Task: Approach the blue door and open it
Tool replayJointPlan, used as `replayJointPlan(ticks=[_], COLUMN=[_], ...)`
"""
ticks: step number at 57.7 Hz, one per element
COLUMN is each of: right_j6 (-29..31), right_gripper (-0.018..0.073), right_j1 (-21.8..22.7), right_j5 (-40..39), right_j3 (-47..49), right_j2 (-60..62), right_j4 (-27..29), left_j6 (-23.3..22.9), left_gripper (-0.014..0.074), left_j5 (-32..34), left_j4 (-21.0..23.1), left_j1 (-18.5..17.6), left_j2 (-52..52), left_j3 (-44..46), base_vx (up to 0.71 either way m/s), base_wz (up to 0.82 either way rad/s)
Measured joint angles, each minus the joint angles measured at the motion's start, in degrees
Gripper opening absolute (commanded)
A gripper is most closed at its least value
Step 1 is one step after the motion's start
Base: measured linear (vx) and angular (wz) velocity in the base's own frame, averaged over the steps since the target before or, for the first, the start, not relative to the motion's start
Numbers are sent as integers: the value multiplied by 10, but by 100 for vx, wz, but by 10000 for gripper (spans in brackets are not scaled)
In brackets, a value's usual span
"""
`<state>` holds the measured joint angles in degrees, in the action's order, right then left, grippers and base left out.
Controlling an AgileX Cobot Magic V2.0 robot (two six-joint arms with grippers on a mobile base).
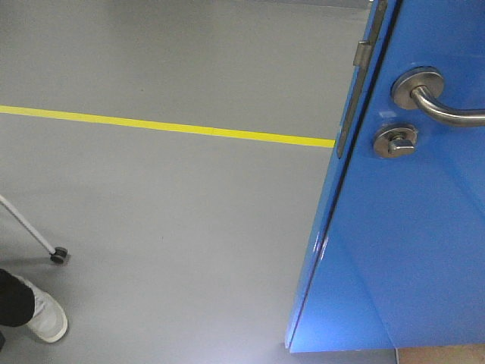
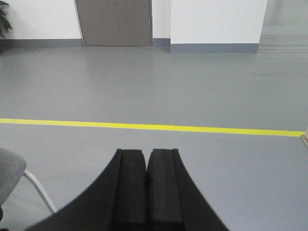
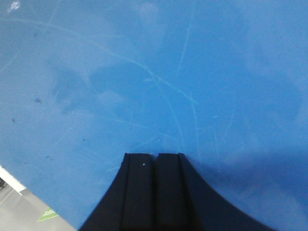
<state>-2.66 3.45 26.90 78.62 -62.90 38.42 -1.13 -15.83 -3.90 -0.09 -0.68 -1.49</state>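
Note:
The blue door [image 1: 409, 250] fills the right of the front view, standing ajar with its edge toward me. Its silver lever handle [image 1: 439, 98], round thumb-turn lock [image 1: 395, 141] and metal latch plate [image 1: 356, 91] show near the top. In the right wrist view the scratched blue door [image 3: 144, 72] fills the frame, and my right gripper [image 3: 154, 155] is shut and empty with its tips against or very near the panel. My left gripper [image 2: 146, 152] is shut and empty, pointing over open grey floor beyond the door's edge.
A yellow floor line [image 1: 167, 126] crosses the grey floor, also in the left wrist view [image 2: 144, 126]. A white-shoed foot [image 1: 42, 315] and a castor leg [image 1: 57, 256] are at lower left. A chair edge [image 2: 12, 175] and a far brown door [image 2: 115, 23] show in the left wrist view.

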Motion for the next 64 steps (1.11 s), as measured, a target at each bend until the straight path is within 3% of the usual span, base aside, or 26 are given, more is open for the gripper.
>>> replayJointPlan(ticks=[42, 64], right_j6=[0, 0], right_gripper=[12, 12], right_j1=[-2, -2], right_j5=[-2, -6], right_j3=[0, 0], right_j2=[-9, -11], right_j4=[-3, -3], left_j6=[0, 0], left_gripper=[73, 73], left_j5=[0, 0], left_j4=[0, 0], left_j1=[0, 0], left_j2=[0, 0], left_j3=[0, 0], base_vx=[26, 5], base_wz=[-7, -7])
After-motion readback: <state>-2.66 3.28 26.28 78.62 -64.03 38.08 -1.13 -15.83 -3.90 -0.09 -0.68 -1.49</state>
